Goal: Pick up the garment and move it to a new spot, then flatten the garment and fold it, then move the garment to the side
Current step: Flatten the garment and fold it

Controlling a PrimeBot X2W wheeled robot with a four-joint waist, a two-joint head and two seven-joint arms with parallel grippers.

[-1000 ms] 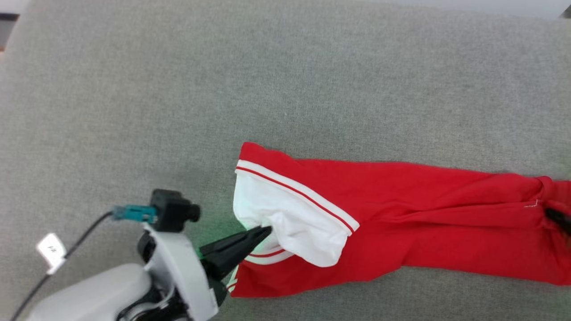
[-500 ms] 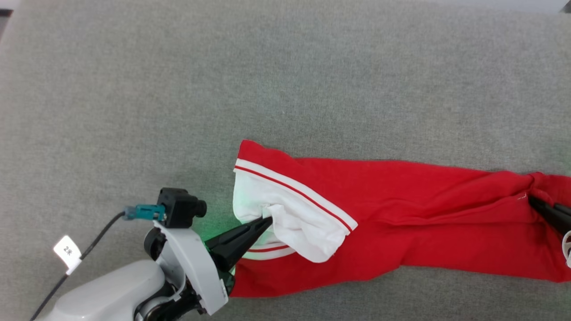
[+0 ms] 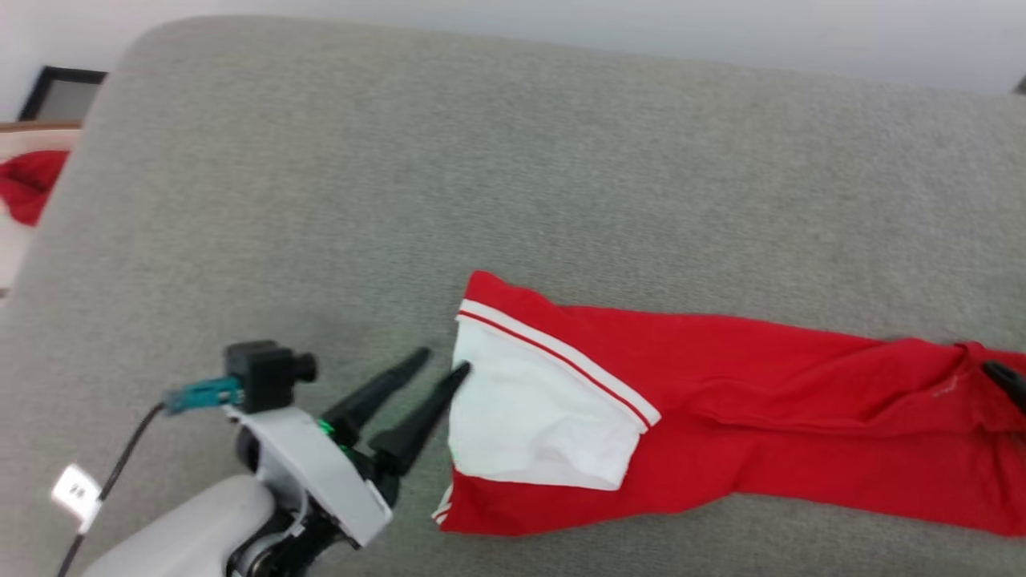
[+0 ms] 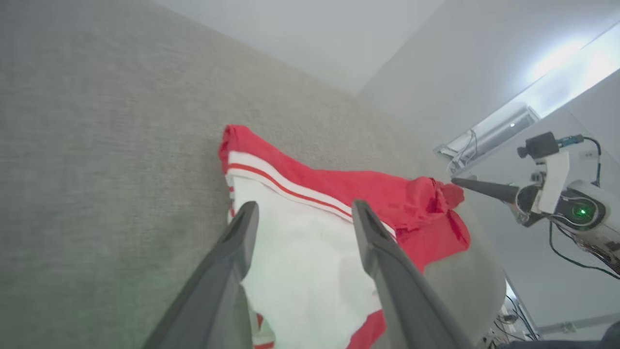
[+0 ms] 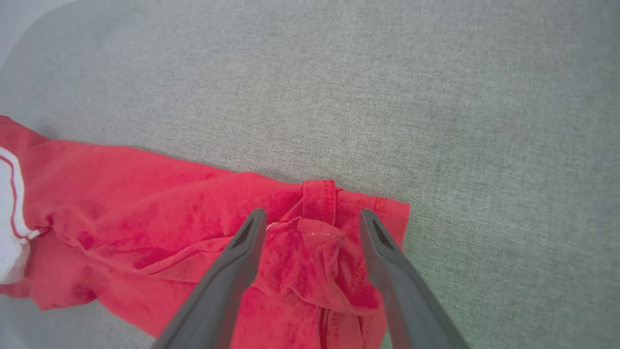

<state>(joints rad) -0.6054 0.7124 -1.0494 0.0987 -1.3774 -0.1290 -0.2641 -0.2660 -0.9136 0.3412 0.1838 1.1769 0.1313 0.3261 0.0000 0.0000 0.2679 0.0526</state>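
The garment (image 3: 721,417) lies in a long folded strip on the grey cushion, red with a white sleeve panel (image 3: 529,425) and striped trim at its left end. My left gripper (image 3: 441,365) is open just off that left end, fingers spread and holding nothing. In the left wrist view the garment (image 4: 310,242) lies beyond its parted fingers (image 4: 242,232). My right gripper (image 5: 312,218) is open above the crumpled red right end of the garment (image 5: 145,213), apart from the cloth. One dark finger (image 3: 1006,381) of it shows at the head view's right edge.
The grey cushion surface (image 3: 401,200) stretches wide behind and left of the garment. Its rounded left edge drops off, with another red cloth (image 3: 28,184) beyond it. A pale wall runs behind. The right arm (image 4: 557,198) appears past the cushion's end in the left wrist view.
Both grippers have opened and let go of the garment. The white sleeve panel now lies flat. The left gripper has drawn back to the left; the head camera has tilted up.
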